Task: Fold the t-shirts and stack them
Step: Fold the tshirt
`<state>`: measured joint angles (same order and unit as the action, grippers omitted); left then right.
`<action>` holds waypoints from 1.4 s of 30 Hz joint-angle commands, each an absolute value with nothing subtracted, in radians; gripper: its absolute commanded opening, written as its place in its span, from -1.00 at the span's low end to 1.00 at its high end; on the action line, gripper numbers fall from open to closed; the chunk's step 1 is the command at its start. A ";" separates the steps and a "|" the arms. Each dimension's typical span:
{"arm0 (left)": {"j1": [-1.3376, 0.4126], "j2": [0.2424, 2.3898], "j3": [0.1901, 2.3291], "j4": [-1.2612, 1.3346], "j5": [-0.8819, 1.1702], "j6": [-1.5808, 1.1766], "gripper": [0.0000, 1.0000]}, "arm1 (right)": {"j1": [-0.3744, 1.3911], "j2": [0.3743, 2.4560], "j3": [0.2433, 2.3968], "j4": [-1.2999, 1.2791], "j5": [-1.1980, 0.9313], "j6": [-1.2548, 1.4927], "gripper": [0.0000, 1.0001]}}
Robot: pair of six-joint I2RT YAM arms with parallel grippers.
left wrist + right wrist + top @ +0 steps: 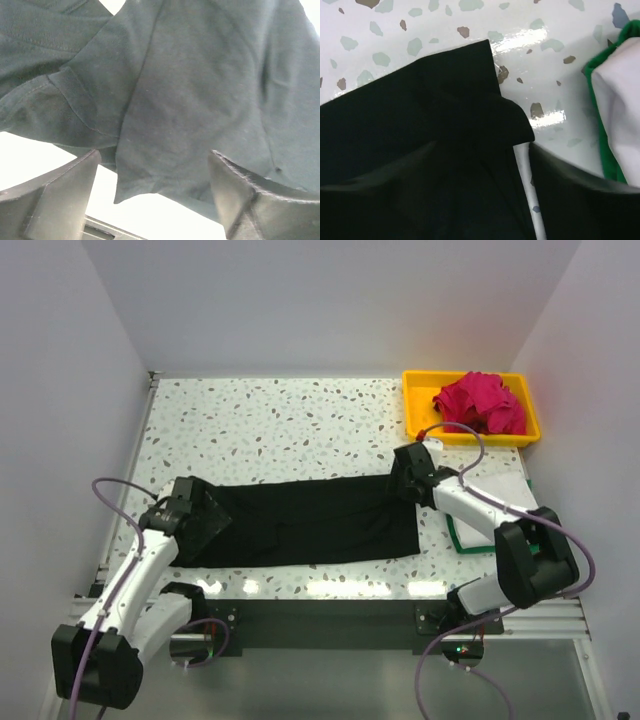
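Observation:
The black t-shirt [310,520] lies folded into a long strip across the front of the table. My left gripper [190,512] is at its left end. In the left wrist view its jaws [154,155] stand wide open, and a loose corner of the black cloth [190,90] hangs between them, unpinched. My right gripper [408,480] is at the strip's back right corner. It is open [482,147] over the black cloth [420,110], with a strip of table showing beside the right finger. A magenta t-shirt [480,402] lies crumpled in the tray.
The yellow tray [415,400] stands at the back right. A folded white t-shirt [505,485] lies on a green one [462,540] under my right arm, and both show in the right wrist view, the white t-shirt [625,100] and the green t-shirt [600,110]. Walls enclose the table.

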<state>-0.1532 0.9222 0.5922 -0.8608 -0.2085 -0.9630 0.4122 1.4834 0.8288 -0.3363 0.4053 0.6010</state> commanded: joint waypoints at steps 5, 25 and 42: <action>-0.158 0.870 0.736 -0.890 -0.224 -0.942 1.00 | 0.410 1.309 0.851 -0.462 0.488 0.620 0.97; -0.117 1.426 0.736 -0.428 -0.089 -0.827 1.00 | 0.416 1.601 0.879 -0.193 0.075 0.515 0.97; -0.110 2.452 1.785 -0.359 0.238 -0.698 1.00 | 0.671 1.281 0.500 -0.210 0.029 0.800 0.97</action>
<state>-0.0891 2.1841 1.6485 -0.4393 0.0376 -0.7372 0.5797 1.3128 0.5652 -0.1188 0.0555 0.6788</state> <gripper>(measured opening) 0.997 0.986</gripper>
